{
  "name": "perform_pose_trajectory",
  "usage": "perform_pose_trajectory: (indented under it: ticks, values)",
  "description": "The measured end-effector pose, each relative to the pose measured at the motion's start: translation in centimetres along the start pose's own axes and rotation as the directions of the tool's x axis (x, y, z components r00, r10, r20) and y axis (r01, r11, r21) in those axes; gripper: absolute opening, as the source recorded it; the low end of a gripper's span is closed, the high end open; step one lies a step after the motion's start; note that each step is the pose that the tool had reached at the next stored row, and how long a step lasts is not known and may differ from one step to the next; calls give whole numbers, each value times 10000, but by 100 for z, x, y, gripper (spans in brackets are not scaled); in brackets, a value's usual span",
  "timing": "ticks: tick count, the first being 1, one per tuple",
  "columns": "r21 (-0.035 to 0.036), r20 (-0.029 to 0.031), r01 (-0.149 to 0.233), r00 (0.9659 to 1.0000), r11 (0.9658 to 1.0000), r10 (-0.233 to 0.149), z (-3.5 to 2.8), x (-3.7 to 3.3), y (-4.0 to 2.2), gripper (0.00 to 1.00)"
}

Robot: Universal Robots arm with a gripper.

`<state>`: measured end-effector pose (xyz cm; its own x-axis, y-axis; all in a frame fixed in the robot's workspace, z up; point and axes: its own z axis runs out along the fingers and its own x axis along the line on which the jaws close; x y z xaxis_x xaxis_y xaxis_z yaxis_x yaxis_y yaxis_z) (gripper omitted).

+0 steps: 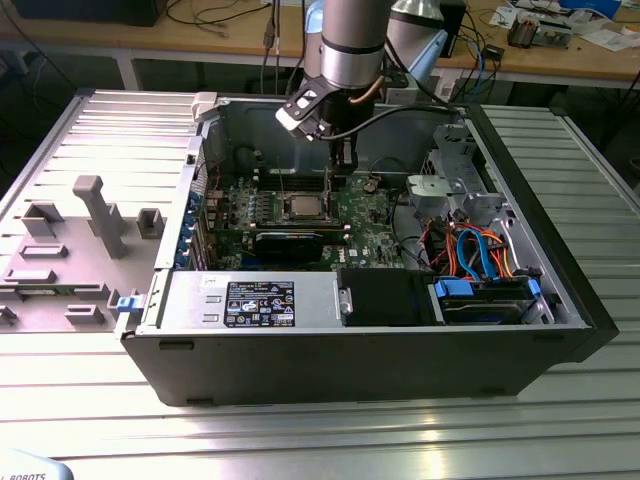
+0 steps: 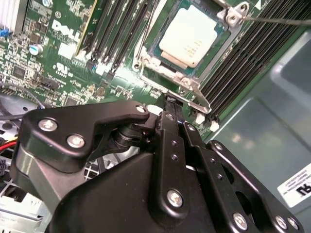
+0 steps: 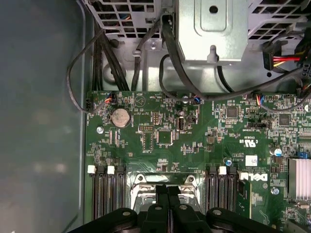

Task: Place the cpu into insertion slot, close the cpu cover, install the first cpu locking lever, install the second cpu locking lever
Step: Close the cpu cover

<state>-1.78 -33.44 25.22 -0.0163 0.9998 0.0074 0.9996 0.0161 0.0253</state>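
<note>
We found the cpu (image 2: 194, 36), a flat square chip with a pale silver-grey top, sitting level in its socket between the black memory slots (image 2: 252, 53). The cpu cover (image 2: 171, 81), a thin silvery frame, stood open beside it. A thin wire locking lever (image 2: 277, 19) ran out from one corner.

Cpu cover (image 3: 163, 179): in the first wrist view, half hidden behind the gripper (image 3: 167, 188) and cut off by the picture's edge. Cpu (image 1: 303, 208): too small in the exterior view to judge its seating. Motherboard (image 2: 58, 53): largely masked by the gripper's body in the second wrist view.
</note>
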Motion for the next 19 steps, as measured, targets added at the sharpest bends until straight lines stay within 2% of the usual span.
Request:
perform_pose_trajectory:
  ticks: [5,14,19]
  values:
    - [0,0,0,10000,10000,0,2,1,-91,12]
    - [0,0,1,10000,10000,-1,24,3,-192,12]
    - [0,0,0,10000,10000,0,33,4,-290,12]
